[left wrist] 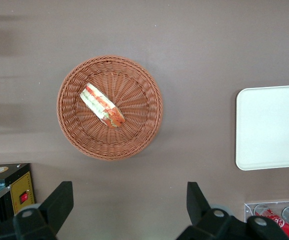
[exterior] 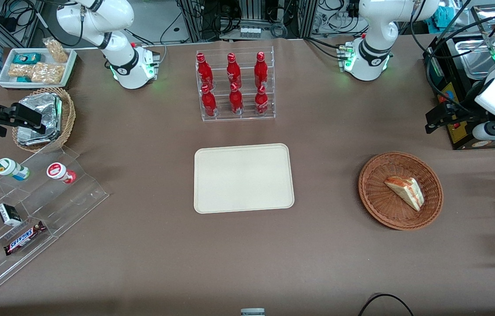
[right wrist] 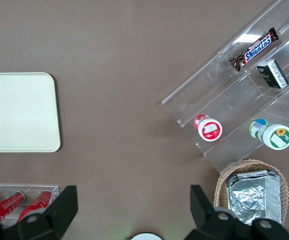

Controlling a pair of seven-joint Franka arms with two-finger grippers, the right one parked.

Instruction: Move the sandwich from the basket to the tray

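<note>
Plainly, nothing is being carried yet, so the layout is reading as a start. The flat cream-beige rectangular tray with rounded corners (exterior: 243, 178) is lying bare at the middle of the brown table (exterior: 326, 254), probably set there as an open landing place. The clear rack of red bottles (exterior: 234, 84) is standing farther from the front camera than the tray, near its long edge but apart from it.

Toward the working arm's end of the table, the wide, shallow, reddish-brown round wicker basket (exterior: 372, 199) is sitting well apart from the tray. The small triangular clear-wrapped sandwich wedge with pale bread and red and green filling (exterior: 405, 192) is lying on its side in the basket, near the centre, reachable from above.

The gripper (left wrist: 127, 206) is hanging high above the table, pointing straight down, just beside the basket rather than over the sandwich. Its fingers (left wrist: 59, 202) are spread wide and holding nothing.
</note>
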